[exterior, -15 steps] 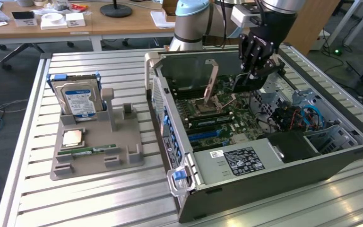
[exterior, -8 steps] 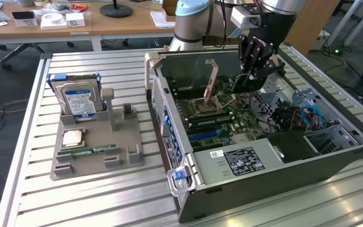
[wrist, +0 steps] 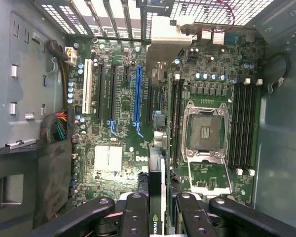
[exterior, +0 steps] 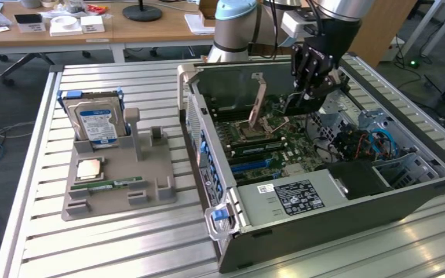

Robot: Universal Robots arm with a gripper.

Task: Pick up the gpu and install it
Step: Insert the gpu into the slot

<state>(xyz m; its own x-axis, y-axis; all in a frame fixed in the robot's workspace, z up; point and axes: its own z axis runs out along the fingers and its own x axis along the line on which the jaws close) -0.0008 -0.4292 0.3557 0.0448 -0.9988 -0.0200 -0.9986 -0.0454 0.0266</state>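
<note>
Two holders lie on the table (exterior: pixel 130 246): the case (exterior: pixel 300 231), with the motherboard (wrist: pixel 123 98) inside, and the tray (exterior: pixel 114 201), carrying a hard drive (exterior: pixel 95 121), a CPU (exterior: pixel 90 168) and a memory stick (exterior: pixel 116 185). Your claw (wrist: pixel 158 205) stands narrow, clamped on the gpu (wrist: pixel 157 175), over the motherboard.

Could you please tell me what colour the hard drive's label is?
The label is blue and white; exterior view.

This is a robot lab. The fingers (wrist: pixel 134 215) of a robot arm (exterior: pixel 234 29) hold a gpu (wrist: pixel 155 224) inside an open computer case (exterior: pixel 323 215). Wooden desks (exterior: pixel 157 32) stand behind the case.
</note>
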